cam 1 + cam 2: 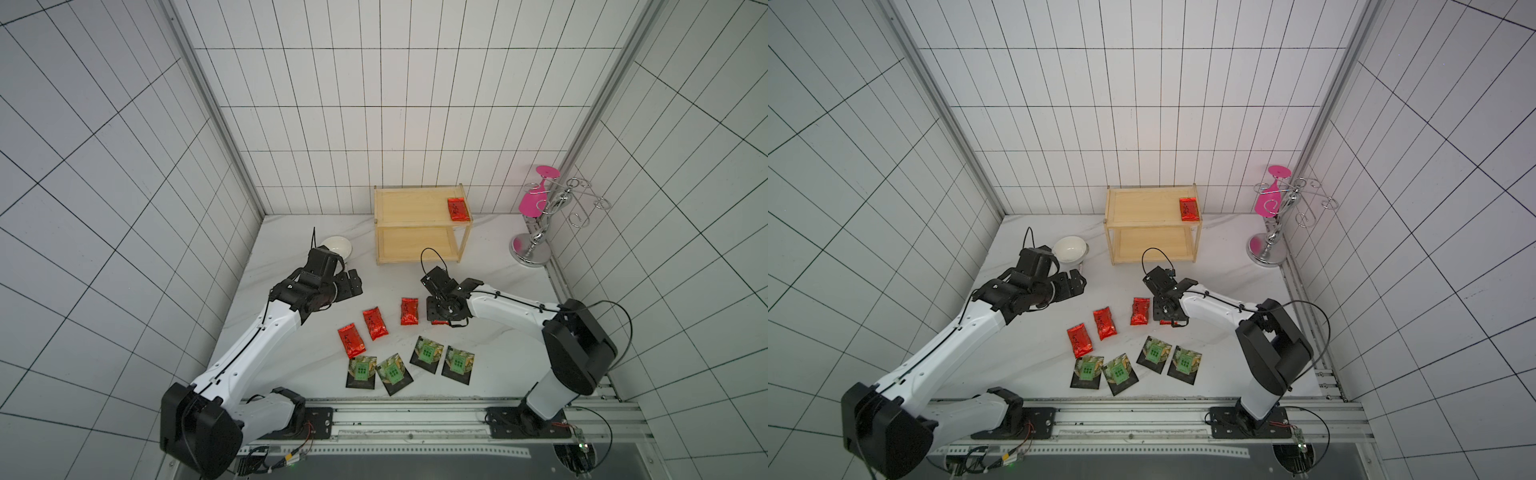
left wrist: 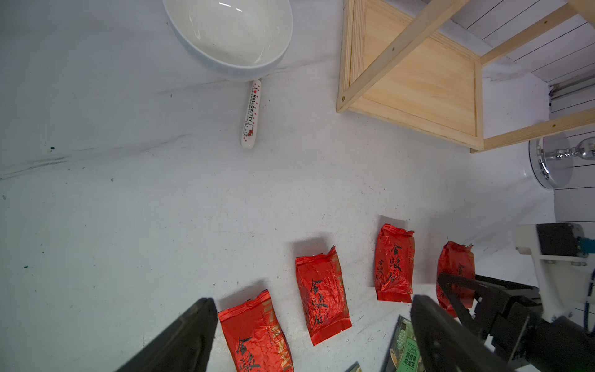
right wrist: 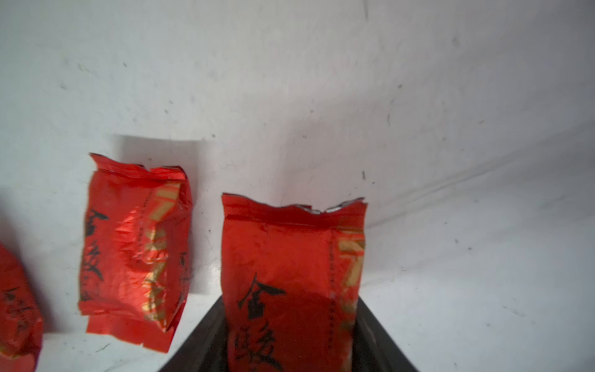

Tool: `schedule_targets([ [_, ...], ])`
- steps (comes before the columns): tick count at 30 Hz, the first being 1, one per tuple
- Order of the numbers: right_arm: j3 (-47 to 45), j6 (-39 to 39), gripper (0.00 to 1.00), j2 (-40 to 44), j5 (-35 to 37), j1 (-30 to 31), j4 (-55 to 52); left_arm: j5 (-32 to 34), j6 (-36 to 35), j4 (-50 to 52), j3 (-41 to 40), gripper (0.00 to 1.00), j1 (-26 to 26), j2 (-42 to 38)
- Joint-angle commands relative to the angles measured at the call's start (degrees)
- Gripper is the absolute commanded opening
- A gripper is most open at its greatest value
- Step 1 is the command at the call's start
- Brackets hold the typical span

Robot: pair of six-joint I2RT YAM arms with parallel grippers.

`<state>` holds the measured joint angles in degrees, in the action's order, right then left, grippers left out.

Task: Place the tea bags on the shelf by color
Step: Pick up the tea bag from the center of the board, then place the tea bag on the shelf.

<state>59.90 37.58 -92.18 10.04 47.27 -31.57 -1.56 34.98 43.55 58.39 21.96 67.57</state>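
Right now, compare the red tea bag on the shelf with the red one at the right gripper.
The shelf bag lies on the top board of the shelf; the gripper bag is down at the table. The shelf bag stands free; the gripper bag sits between the fingers of the right gripper. Both are red foil with dark script.

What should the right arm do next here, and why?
Probably carry the red packet between the right gripper's jaws up to the shelf. In the right wrist view that packet is held between the jaws, just off the table. Another red packet lies on the top board of the shelf, so this one likely goes there.
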Motion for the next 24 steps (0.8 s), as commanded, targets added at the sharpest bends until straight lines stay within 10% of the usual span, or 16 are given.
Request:
schedule_targets([
  [1, 4.1, -1.3, 0.55, 4.4, 5.0, 0.3, -5.1, -0.5, -0.7, 0.1, 2.6, 0.98, -0.1, -0.7],
  [9, 22.0, -11.5, 0.54, 6.4, 9.8, -5.0, -10.1, -1.0, -0.1, -0.4, 4.5, 0.98, 1.2, 0.3],
  [24, 71.1, -26.8, 0.55, -23.8, 6.7, -15.3, -16.8, 0.7, -2.4, -2.9, 6.0, 0.98, 0.2, 3.0],
])
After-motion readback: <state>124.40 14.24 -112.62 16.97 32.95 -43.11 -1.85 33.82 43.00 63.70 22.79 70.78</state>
